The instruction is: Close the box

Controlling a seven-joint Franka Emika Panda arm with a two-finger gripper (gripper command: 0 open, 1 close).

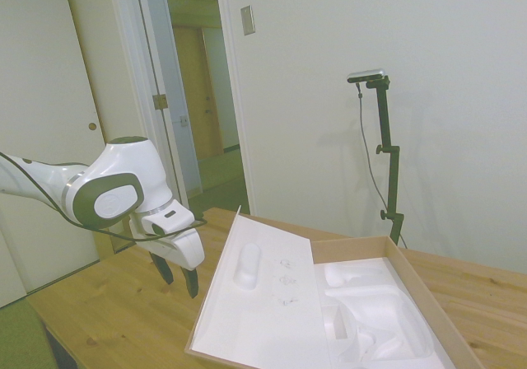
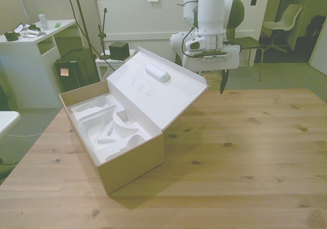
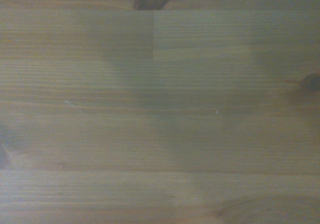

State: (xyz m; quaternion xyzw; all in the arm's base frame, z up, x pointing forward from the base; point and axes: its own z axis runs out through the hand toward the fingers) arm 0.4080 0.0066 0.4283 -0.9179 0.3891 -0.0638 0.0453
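The cardboard box (image 2: 127, 162) sits on the wooden counter (image 2: 245, 152) toward the front view's left, standing open. Its lid (image 2: 156, 93) is propped up at a slant, leaning away from the tray, and shows a white lining with a raised oval bump. White moulded foam (image 2: 110, 124) fills the tray.

The main risk, as I judge it, is the approach. The tool (image 2: 223, 84) hangs behind the lid's raised free edge, on the outer side of the lid. A push placed too low or too near the hinge could slide the whole light box across the counter instead of swinging the lid over. A contact on the thin edge could also slip off or crease the cardboard flap. If the lid falls freely, it may land askew on the foam and fail to seat.

The tool holds nothing and touches nothing. In the side view its two dark fingers (image 1: 191, 282) stand slightly apart, pointing down above bare wood, just beside the lid.
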